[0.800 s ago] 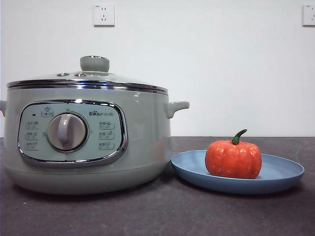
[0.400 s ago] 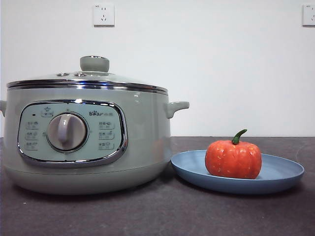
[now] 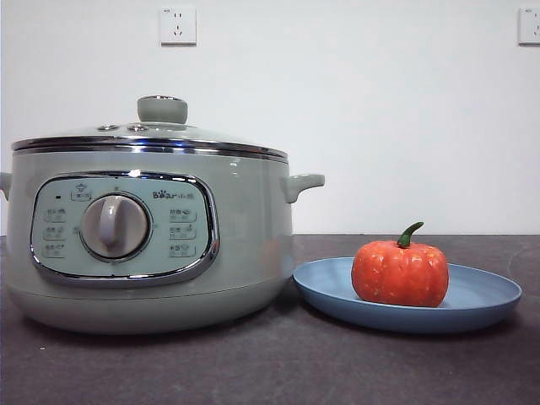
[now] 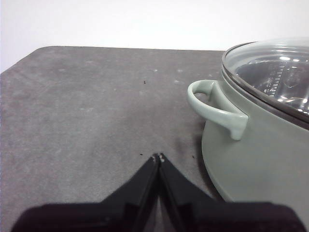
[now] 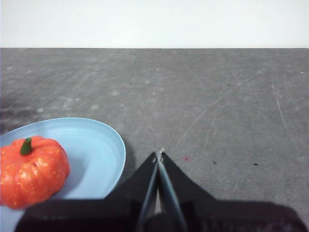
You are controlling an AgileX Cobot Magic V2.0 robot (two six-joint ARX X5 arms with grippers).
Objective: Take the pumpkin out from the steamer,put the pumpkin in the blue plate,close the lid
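Observation:
The sage-green steamer (image 3: 143, 236) stands at the left of the front view with the glass lid (image 3: 152, 135) closed on it. The orange-red pumpkin (image 3: 400, 272) sits upright in the blue plate (image 3: 481, 299) to the steamer's right. My left gripper (image 4: 158, 157) is shut and empty, low over the table beside the steamer's side handle (image 4: 212, 106); the lid (image 4: 275, 72) shows there too. My right gripper (image 5: 159, 153) is shut and empty, beside the blue plate (image 5: 96, 150) that holds the pumpkin (image 5: 31, 169). Neither arm shows in the front view.
The dark grey table (image 3: 270, 363) carries the steamer and the plate. Two wall sockets (image 3: 178, 25) sit on the white wall behind. The table's far rounded corner (image 4: 43, 50) shows in the left wrist view.

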